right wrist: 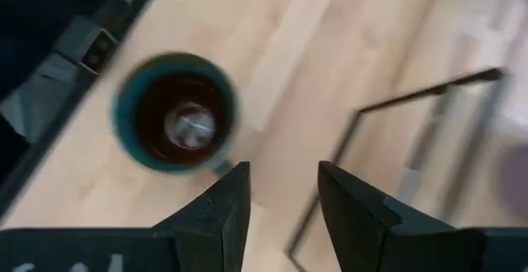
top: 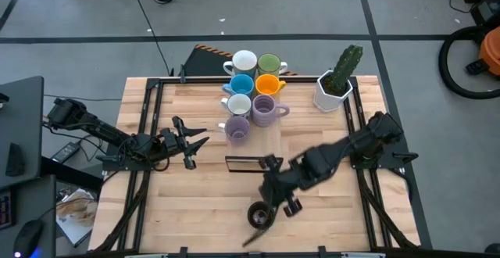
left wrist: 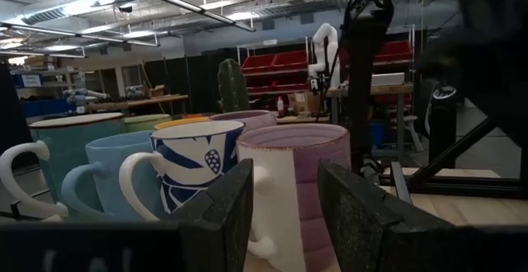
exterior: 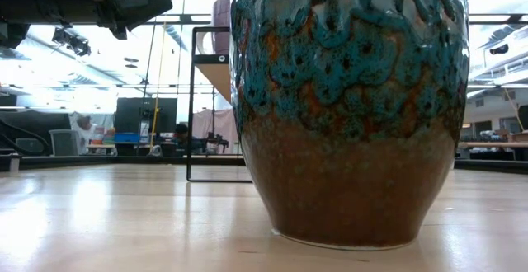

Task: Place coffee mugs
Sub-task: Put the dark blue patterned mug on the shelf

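The right gripper's fingers (right wrist: 235,210) stand parted and empty above the dark brown mug (top: 260,215), which sits alone near the front edge of the surface (top: 195,211), well apart from the other mugs (top: 251,86) clustered at the back. The step in hand is probably regrasping this mug; centre the fingers over its rim or handle before descending. It is glazed teal over brown, dark inside. The left gripper (top: 191,142) waits beside the cluster, its fingers narrowly parted, holding nothing.
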{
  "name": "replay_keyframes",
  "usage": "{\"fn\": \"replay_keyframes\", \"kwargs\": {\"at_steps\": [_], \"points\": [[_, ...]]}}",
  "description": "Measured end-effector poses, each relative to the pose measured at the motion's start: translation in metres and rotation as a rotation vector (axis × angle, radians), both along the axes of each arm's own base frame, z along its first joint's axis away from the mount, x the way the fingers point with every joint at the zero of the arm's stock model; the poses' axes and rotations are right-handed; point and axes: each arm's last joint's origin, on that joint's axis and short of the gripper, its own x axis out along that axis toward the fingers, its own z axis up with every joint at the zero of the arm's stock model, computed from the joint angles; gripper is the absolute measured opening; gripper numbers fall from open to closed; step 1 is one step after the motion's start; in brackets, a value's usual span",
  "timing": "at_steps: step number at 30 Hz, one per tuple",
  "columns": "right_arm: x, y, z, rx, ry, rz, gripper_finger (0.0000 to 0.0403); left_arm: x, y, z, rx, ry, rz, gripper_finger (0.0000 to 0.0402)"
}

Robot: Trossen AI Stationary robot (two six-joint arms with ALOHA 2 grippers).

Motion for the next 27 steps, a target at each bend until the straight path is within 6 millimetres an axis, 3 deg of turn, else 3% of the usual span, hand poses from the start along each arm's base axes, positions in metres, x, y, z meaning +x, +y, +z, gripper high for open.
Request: {"fn": "replay_keyframes", "kwargs": {"at_steps": [4, 9, 23, 27], "points": [[-0.008, 0.025, -0.025, 0.040, 0.032, 0.016, 0.0148, 0.000, 0.000, 0.000, 0.000, 0.000, 0.000, 0.0142], [-0.016, 0.047, -0.040, 0.092, 0.013, 0.010, 0.0148, 0.000, 0.000, 0.000, 0.001, 0.000, 0.001, 0.0142], [-0.020, 0.070, -0.062, 0.182, -0.062, -0.007, 0.0148, 0.000, 0.000, 0.000, 0.002, 0.000, 0.001, 0.0142], [-0.021, 0.074, -0.080, 0.198, -0.083, 0.006, 0.0148, 0.000, 0.000, 0.000, 0.002, 0.000, 0.001, 0.0142]]}}
